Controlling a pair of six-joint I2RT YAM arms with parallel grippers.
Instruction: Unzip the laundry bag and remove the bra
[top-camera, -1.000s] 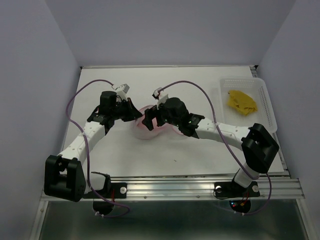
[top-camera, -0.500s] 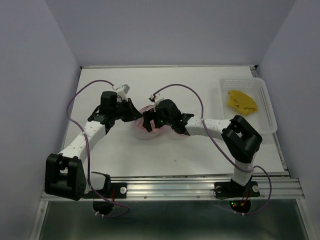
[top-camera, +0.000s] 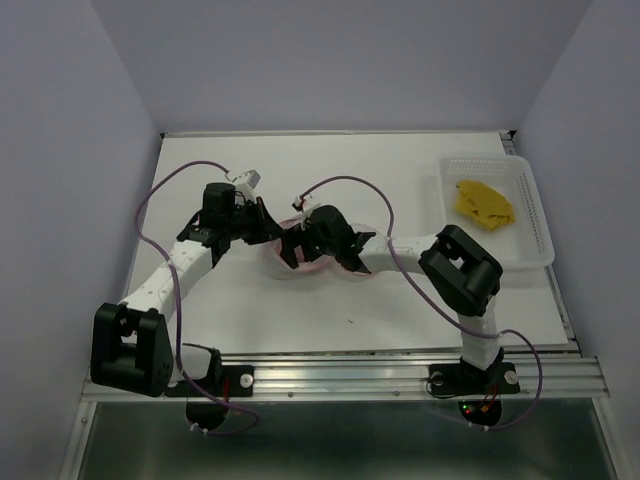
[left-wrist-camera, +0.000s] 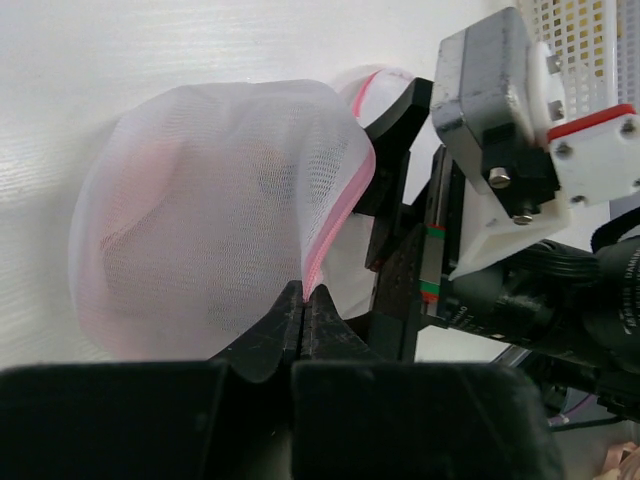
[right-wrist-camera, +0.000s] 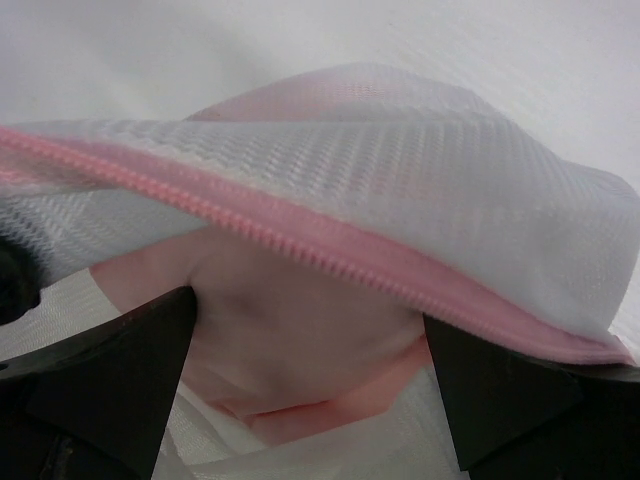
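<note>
The laundry bag (top-camera: 288, 262), a small white mesh pouch with pink zipper trim, lies at the table's middle between both grippers. My left gripper (left-wrist-camera: 303, 296) is shut on the bag's pink zipper edge (left-wrist-camera: 335, 225) and holds the mesh (left-wrist-camera: 200, 220) up. My right gripper (top-camera: 297, 245) is open, its fingers (right-wrist-camera: 110, 385) inside the bag's opening under the pink zipper (right-wrist-camera: 330, 255), on either side of the pale pink bra (right-wrist-camera: 300, 350) inside. The right gripper's body also shows close by in the left wrist view (left-wrist-camera: 500, 180).
A clear plastic tray (top-camera: 535, 215) at the back right holds a yellow cloth (top-camera: 484, 203). Purple cables loop over both arms. White walls close in the table on the left, back and right.
My right gripper has moved down into the bag's opening, with its elbow folding up toward the middle. The left gripper has kept its hold on the zipper edge.
</note>
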